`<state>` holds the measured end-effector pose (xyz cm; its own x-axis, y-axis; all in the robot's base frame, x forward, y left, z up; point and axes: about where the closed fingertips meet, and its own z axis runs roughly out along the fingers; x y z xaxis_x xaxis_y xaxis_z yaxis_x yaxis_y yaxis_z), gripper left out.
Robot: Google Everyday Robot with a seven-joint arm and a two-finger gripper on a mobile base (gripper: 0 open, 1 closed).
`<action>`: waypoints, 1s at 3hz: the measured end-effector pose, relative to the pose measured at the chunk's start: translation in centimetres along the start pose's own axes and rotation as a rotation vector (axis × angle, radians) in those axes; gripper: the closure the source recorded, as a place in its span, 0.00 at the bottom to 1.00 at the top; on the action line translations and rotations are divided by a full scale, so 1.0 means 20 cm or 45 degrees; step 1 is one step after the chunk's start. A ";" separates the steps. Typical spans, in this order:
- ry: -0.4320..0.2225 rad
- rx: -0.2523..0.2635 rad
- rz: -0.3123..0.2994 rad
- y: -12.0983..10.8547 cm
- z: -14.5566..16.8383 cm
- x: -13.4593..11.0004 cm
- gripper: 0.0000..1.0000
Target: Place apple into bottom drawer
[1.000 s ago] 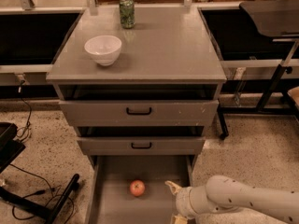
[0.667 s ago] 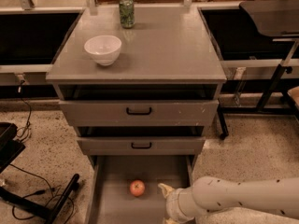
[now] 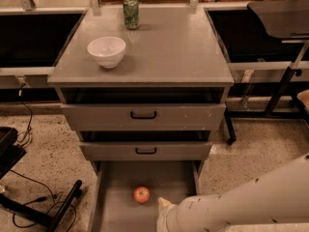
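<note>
apple [image 3: 141, 195] sits on the floor of the bottom drawer [image 3: 116, 190], which is pulled out. it is roughly mid-width, apart from both side walls. hand [image 3: 163, 211] is low at the bottom edge of the view, just right of the apple and not touching it, over the drawer. can't tell whether the hand is apart or together; the arm [image 3: 241, 202] covers it. my read: the placing looks done, and the step in hand is getting clear. i'd lift straight up first, then draw back to the right, minding the drawer's right wall and the middle drawer [image 3: 145, 150] front above. go slow so nothing nudges the apple. bowl [image 3: 106, 50] and can [image 3: 130, 12] on the table [image 3: 183, 47], not involved.
</note>
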<state>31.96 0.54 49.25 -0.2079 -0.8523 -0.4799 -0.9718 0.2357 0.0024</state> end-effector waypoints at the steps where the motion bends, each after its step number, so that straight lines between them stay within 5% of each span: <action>1: 0.087 -0.016 0.050 0.22 -0.06 -0.06 0.00; 2: 0.213 0.027 0.120 0.36 -0.18 0.07 0.00; 3: 0.258 0.103 0.175 0.35 -0.25 0.17 0.00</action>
<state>23.92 -3.03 52.01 -0.3636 -0.8838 -0.2943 -0.9224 0.3857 -0.0188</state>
